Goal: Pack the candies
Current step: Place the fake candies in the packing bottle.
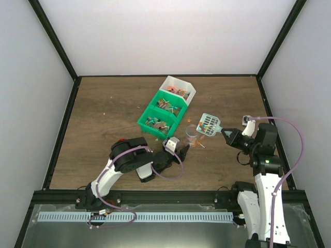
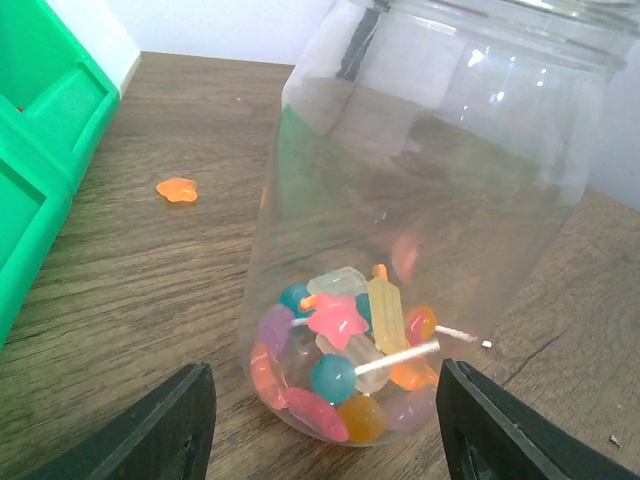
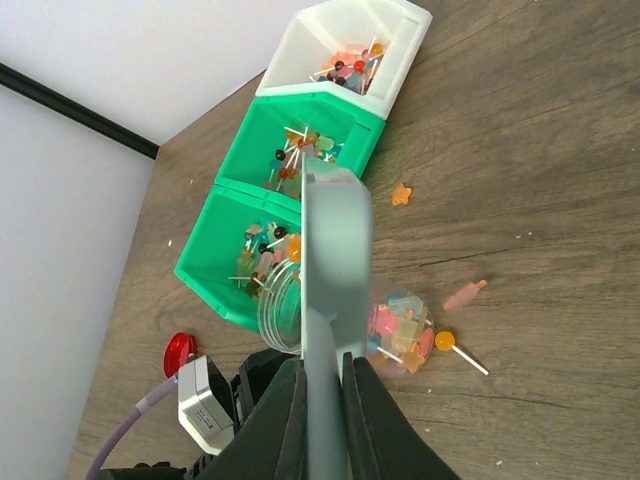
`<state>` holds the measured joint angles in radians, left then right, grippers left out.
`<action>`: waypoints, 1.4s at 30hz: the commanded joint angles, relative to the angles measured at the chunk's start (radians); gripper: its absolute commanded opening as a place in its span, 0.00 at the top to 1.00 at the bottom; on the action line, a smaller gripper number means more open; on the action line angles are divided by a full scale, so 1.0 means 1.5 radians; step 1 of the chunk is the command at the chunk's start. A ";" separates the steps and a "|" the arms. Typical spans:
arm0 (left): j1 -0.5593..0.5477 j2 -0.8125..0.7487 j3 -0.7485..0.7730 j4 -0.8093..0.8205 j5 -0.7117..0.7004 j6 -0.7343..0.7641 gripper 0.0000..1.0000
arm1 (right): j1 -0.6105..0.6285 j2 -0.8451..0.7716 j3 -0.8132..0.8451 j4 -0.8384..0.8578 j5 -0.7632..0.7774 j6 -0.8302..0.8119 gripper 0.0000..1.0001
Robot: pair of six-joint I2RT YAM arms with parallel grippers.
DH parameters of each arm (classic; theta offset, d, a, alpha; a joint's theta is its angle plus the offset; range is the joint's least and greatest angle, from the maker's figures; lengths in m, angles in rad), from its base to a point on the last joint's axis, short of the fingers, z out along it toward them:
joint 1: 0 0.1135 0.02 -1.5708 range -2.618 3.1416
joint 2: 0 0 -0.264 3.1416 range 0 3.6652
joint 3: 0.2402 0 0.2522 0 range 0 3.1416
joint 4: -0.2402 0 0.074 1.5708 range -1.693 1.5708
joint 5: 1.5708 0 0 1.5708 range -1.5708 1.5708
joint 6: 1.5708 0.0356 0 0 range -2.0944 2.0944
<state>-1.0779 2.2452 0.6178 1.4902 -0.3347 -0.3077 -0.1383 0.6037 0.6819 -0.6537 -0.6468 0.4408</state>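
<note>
A clear jar stands upright on the table with several candies in its bottom. My left gripper is open, a black finger on each side of the jar's base and neither visibly touching it. In the top view that left gripper sits just near-left of the jar. My right gripper is shut on the handle of the pale blue-green scoop, which hangs over the jar's rim. The scoop head carries a few candies.
Two green bins and a white bin of candies stand behind the jar. The red lid lies at the left. Loose on the wood are an orange star, a pink sweet and an orange lollipop.
</note>
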 commanded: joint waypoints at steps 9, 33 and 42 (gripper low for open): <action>0.012 0.052 -0.016 -0.067 0.015 -0.039 0.37 | 0.062 0.013 0.049 -0.005 0.056 -0.001 0.99; 0.023 0.048 -0.041 -0.038 0.025 -0.044 0.37 | 0.211 0.070 0.129 -0.016 0.228 0.047 0.99; 0.026 0.049 -0.040 -0.040 0.027 -0.045 0.37 | 0.211 0.068 0.144 -0.046 0.270 0.034 0.99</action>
<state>-1.0576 2.2551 0.5999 1.5299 -0.2974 -0.3130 0.1673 0.7170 0.8379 -0.6930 -0.2821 0.5102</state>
